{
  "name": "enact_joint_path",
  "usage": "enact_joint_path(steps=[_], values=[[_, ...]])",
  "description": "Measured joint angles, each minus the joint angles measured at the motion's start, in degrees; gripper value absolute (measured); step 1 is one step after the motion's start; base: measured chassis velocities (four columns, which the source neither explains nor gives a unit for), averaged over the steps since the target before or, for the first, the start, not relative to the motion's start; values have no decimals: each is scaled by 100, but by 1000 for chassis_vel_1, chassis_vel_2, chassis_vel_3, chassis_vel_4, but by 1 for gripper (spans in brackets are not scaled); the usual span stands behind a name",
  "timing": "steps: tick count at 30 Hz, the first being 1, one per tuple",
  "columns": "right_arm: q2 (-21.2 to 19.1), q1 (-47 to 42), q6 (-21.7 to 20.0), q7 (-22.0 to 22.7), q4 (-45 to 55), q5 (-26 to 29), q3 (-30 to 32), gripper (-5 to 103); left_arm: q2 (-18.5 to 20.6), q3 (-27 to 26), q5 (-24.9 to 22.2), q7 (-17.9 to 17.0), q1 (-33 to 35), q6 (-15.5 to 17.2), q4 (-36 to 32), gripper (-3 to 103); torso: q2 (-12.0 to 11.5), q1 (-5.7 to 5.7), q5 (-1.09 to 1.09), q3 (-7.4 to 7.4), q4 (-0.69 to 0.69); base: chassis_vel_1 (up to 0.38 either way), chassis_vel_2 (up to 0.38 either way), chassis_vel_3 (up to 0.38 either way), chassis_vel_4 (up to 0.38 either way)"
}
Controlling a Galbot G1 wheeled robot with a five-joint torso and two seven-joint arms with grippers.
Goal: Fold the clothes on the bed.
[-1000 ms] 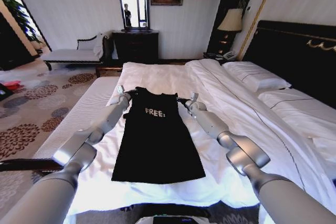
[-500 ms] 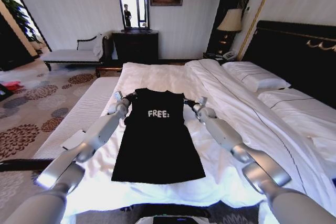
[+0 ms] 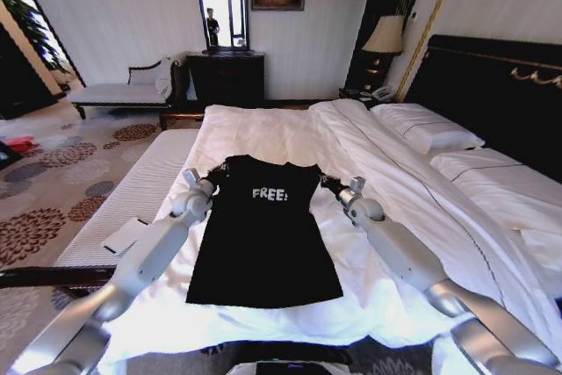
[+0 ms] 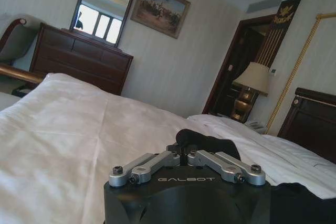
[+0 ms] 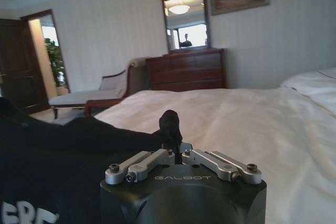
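The clothes are one black T-shirt (image 3: 263,243) with white "FREE!" lettering, spread lengthwise on the white duvet of the bed (image 3: 281,129). In the head view my left gripper (image 3: 213,173) is shut on the shirt's far left shoulder corner. My right gripper (image 3: 327,182) is shut on the far right corner. The left wrist view has the left gripper (image 4: 185,153) pinching a bunch of black fabric (image 4: 207,142). In the right wrist view, the right gripper (image 5: 178,153) holds a raised tuft of the T-shirt (image 5: 63,150).
Pillows (image 3: 430,133) and the dark headboard (image 3: 500,85) are to the right. A striped white mattress (image 3: 123,195) with a small white item (image 3: 123,234) runs along the left. A chaise bench (image 3: 123,90), a dresser (image 3: 226,76) and a lamp (image 3: 385,34) stand by the far wall.
Both grippers have drawn toward me and slightly apart, taking the shirt's top edge and lettering with them. The hem has stayed put. Both grippers sit higher.
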Motion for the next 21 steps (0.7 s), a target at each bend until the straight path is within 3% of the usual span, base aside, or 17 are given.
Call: enact_joint_path(steps=[11, 21], values=[[-416, -610, 22, 185, 891, -39, 216, 1, 468, -519, -44, -200, 1009, -101, -1097, 1, 0, 1, 1, 0, -2, 0, 0, 0, 0], [-695, -1885, 84, 353, 1904, -308, 701, 1, 856, -639, 137, -303, 1950, -163, -1913, 1, -1, 1, 0, 0, -2, 0, 0, 0, 0]])
